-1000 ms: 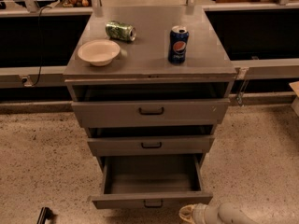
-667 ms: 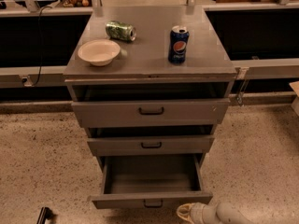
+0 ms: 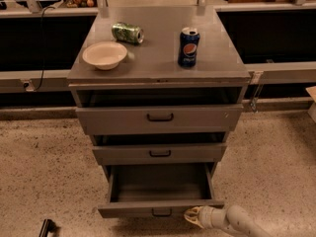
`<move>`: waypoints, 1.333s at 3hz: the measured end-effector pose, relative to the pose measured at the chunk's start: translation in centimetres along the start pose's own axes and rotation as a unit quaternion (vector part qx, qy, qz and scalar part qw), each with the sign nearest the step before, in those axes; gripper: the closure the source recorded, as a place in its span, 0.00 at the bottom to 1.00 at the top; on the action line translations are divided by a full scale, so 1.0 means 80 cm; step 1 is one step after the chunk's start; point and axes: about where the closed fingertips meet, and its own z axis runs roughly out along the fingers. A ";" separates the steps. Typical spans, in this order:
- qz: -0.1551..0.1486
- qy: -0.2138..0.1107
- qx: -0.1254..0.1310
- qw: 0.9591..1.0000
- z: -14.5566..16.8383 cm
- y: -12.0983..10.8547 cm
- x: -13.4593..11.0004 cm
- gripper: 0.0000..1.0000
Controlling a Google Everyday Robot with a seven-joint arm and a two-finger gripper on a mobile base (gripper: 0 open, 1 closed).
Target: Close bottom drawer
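Note:
The bottom drawer point(image 3: 158, 209) of a grey metal cabinet is pulled far out and shows an empty inside. Its slim front panel carries a small dark pull handle point(image 3: 161, 212) at the centre. My gripper point(image 3: 192, 216) is at the end of a white arm that comes in from the lower right. It sits at the right part of the drawer's front panel, just right of the handle, touching or very close to it.
The middle drawer point(image 3: 159, 153) and the tall top drawer point(image 3: 159, 117) stand slightly open. On the cabinet top are a white bowl point(image 3: 104, 55), a lying green can point(image 3: 127, 32) and an upright Pepsi can point(image 3: 188, 46). A dark object point(image 3: 46, 228) lies on the speckled floor, lower left.
My gripper has shifted slightly left toward the drawer front. The bottom drawer has moved slightly inward but is still wide open.

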 end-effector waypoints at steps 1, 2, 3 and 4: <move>-0.001 -0.001 0.000 1.000 0.001 -0.002 0.000 1.00; -0.017 -0.009 0.004 1.000 0.011 -0.032 -0.011 1.00; -0.017 -0.010 0.004 1.000 0.011 -0.032 -0.011 1.00; -0.023 -0.013 0.011 1.000 0.020 -0.072 -0.014 1.00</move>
